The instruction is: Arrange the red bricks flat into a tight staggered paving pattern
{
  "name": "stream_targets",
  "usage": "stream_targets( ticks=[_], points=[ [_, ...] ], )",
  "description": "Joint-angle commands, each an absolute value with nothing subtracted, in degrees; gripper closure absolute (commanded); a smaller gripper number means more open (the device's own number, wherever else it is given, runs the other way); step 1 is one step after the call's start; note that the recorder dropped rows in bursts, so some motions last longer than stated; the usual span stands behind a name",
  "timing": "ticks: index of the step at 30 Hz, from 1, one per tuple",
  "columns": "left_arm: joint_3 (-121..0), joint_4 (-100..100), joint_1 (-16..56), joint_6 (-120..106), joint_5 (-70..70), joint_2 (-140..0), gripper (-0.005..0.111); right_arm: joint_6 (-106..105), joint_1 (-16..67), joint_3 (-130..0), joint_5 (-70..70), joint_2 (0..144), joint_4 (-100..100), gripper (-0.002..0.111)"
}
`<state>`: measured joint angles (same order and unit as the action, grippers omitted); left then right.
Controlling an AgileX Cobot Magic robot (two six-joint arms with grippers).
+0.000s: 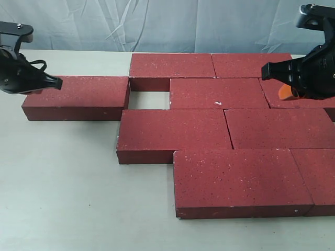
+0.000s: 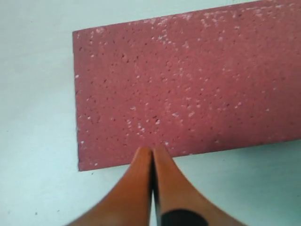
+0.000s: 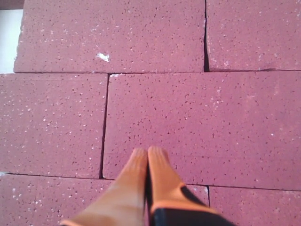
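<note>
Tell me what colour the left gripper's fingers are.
Orange; left gripper shut at the edge of the loose red brick. Clearest in the left wrist view.

Robot lab bench setup. Plain pale table (image 1: 63, 198), wrinkled whitish sheet (image 1: 157, 23) as backdrop behind it, black robot arm (image 1: 13, 76) at the left edge, second arm (image 1: 316, 73) at the right edge.
</note>
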<state>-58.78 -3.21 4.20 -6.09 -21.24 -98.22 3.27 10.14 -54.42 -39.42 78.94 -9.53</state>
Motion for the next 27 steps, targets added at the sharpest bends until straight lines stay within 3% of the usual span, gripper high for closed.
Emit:
stream_targets(
  ticks=[1, 12, 27],
  points=[
    [-62.1, -6.2, 7.2, -6.0, -20.1, -100.1, 0.107, 3.1, 9.8, -54.3, -38.7, 78.9, -9.7, 0.109],
    [-73.5, -10.8, 9.4, -3.2, -25.2, -111.8, 0.107, 3.1, 9.8, -54.3, -38.4, 78.9, -9.7, 0.109],
    [-74.3, -4.7, 9.3, -3.2, -29.1, -114.7, 0.107, 3.1, 9.8, -54.3, -38.4, 78.9, -9.7, 0.109]
  ],
)
